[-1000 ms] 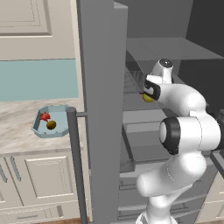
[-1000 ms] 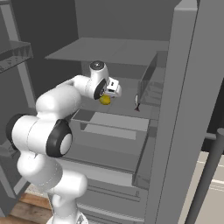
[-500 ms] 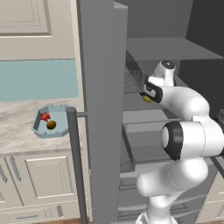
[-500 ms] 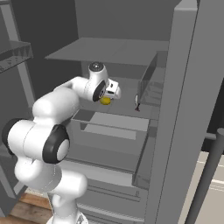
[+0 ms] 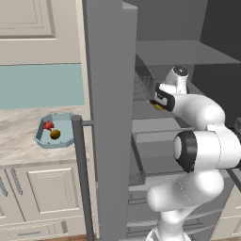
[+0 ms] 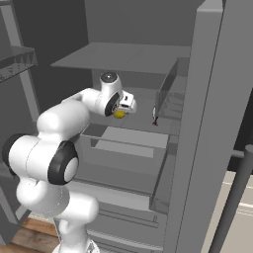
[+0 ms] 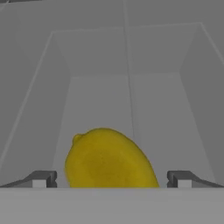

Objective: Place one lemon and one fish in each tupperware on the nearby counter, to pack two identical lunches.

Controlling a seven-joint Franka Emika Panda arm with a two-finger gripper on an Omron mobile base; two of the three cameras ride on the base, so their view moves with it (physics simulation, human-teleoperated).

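Hand view, nearest first: the pincer point(image 7: 111, 179) stands spread wide, one small dark fingertip point(image 7: 41, 179) at each side, and a lemon point(image 7: 109, 159) sits between them with clear gaps on both sides. Neither tip touches it, so nothing is gripped. The lemon is a smooth, bright yellow oval with a small nub at its upper left end. It lies on a flat, matte grey fridge shelf point(image 7: 148, 113) boxed in by plain grey walls.

From the right base view, the glossy white arm with dark joints reaches into the open grey fridge, its pincer point(image 6: 123, 106) just above the same lemon point(image 6: 119, 114). Farther right, a tiny slender whitish fish point(image 6: 154, 120) with a dark end lies on the shelf, apart from the lemon.

From the left base view, beyond the fridge door, a pale blue-grey tupperware point(image 5: 43, 141) with cut corners rests on the beige marbled counter point(image 5: 19, 150). Inside it lie another lemon point(image 5: 55, 134) and a red fish point(image 5: 48, 125).
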